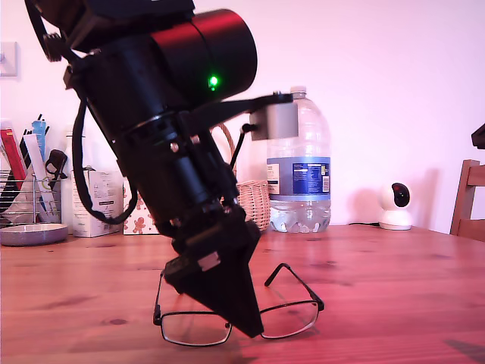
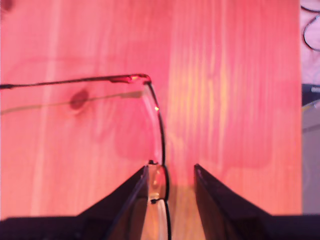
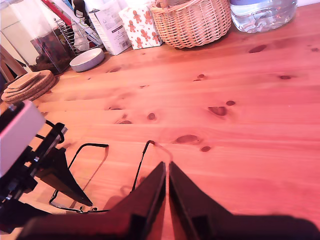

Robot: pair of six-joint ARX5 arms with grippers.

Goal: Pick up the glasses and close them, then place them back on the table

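The glasses (image 1: pixel 290 318) stand open on the table (image 1: pixel 394 265), lenses toward the exterior camera, both temple arms spread behind. My first gripper (image 1: pixel 244 327) points steeply down with its tips at the middle of the front frame. In the first wrist view it (image 2: pixel 171 167) is open, and the lens rim (image 2: pixel 162 135) runs in between the jaws, close against one finger (image 2: pixel 135 200). My second gripper (image 3: pixel 166 167) is shut on nothing and hovers well above bare wood (image 3: pixel 240 100), a short way from one temple arm (image 3: pixel 140 167). Its arm does not show clearly in the exterior view.
At the back of the table are a wicker basket (image 1: pixel 256 201), a large water bottle (image 1: pixel 299 163), a small white camera (image 1: pixel 394 205), cartons (image 1: pixel 95 201), a utensil rack (image 1: pixel 26 189) and a grey bowl (image 1: pixel 30 233). A wooden chair (image 1: pixel 470 197) stands at the exterior view's right. Cork coasters (image 3: pixel 27 85) lie near the rack.
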